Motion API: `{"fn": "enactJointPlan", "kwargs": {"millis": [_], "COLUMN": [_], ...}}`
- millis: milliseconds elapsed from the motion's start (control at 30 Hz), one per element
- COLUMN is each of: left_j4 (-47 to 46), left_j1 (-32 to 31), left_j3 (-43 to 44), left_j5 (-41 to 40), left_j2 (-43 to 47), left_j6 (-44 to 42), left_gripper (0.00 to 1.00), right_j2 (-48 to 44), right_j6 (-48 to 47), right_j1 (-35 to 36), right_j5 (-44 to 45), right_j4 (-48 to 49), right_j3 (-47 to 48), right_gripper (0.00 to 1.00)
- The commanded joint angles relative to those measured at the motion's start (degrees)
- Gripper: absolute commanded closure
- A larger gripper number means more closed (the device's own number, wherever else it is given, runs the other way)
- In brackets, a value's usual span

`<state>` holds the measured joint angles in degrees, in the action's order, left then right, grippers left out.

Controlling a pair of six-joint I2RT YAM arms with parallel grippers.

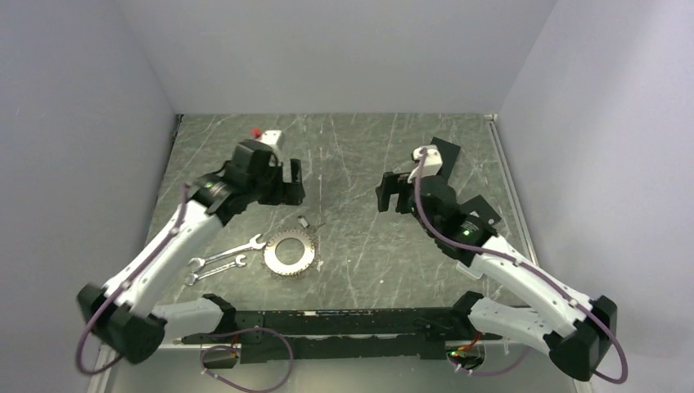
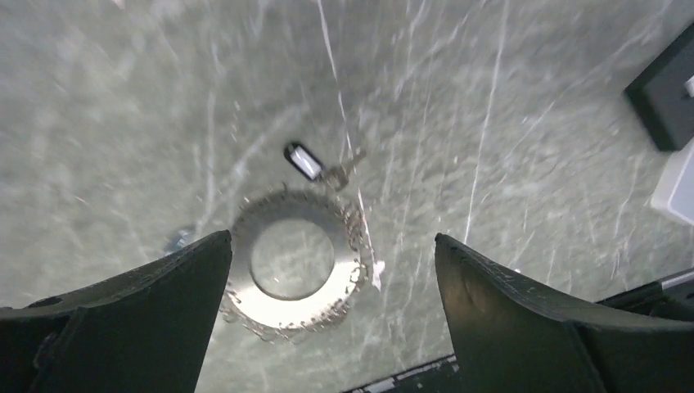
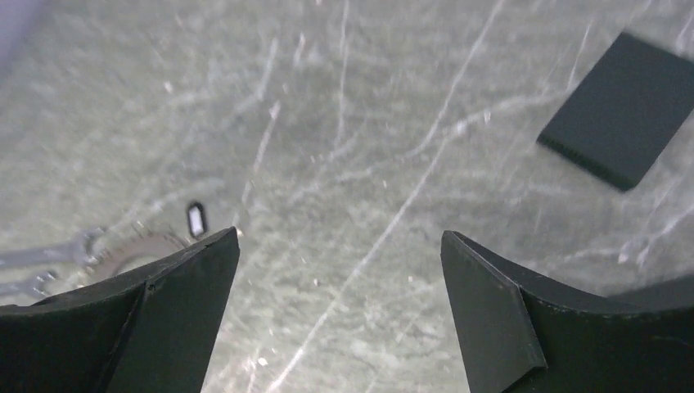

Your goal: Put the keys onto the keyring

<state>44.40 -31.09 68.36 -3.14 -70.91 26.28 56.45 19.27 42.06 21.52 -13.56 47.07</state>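
The keyring [image 1: 290, 254], a flat silver ring with a toothed edge, lies on the table near the front. Two small silver wrenches, the keys [image 1: 223, 255], lie just left of it, apart from it. My left gripper [image 1: 290, 187] hovers open and empty behind the ring. In the left wrist view the ring [image 2: 292, 262] lies below, by the left fingertip of the gripper [image 2: 331, 237]. My right gripper [image 1: 393, 196] is open and empty, right of centre. Its wrist view shows the gripper [image 3: 340, 233] over bare table, the wrenches [image 3: 49, 254] and ring edge [image 3: 139, 244] far left.
A small black-and-white tag [image 1: 304, 223] with a bit of metal lies just behind the ring, also in the left wrist view [image 2: 303, 160]. A flat black plate [image 1: 446, 151] lies behind the right gripper. A white block with a red part [image 1: 266, 135] sits on my left gripper's wrist.
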Motion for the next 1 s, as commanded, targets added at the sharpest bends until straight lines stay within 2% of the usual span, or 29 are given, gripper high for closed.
{"fn": "enactJointPlan", "kwargs": {"millis": [0, 233, 333, 467, 800, 967], "left_j4": [2.93, -11.04, -14.48, -10.14, -7.85, -7.64], "left_j1": [-0.09, -0.09, -0.09, -0.11, -0.10, -0.10], "left_j3": [2.75, -10.62, -16.25, -15.26, -14.28, -14.29], "left_j5": [-8.85, -19.17, -20.98, -23.16, -23.76, -23.62], "left_j2": [8.76, 22.95, 26.55, 26.42, 24.43, 24.45], "left_j6": [-7.63, -14.41, -15.68, -15.19, -15.04, -15.33], "left_gripper": [0.01, 0.01, 0.00, 0.01, 0.00, 0.01], "right_j2": [-5.52, -7.72, -7.59, -7.30, -3.68, -2.92], "right_j6": [0.13, -0.60, 0.12, -0.24, -0.56, 0.43], "right_j1": [-0.16, -0.15, -0.14, -0.14, -0.14, -0.14], "right_j5": [2.05, 0.58, 0.40, -1.35, -3.85, -1.36], "right_j4": [6.03, 8.29, 8.92, 11.23, 12.42, 11.02], "right_j3": [5.51, 5.64, 5.11, 4.39, 6.42, 7.41], "right_gripper": [0.00, 0.00, 0.00, 0.00, 0.00, 0.00]}}
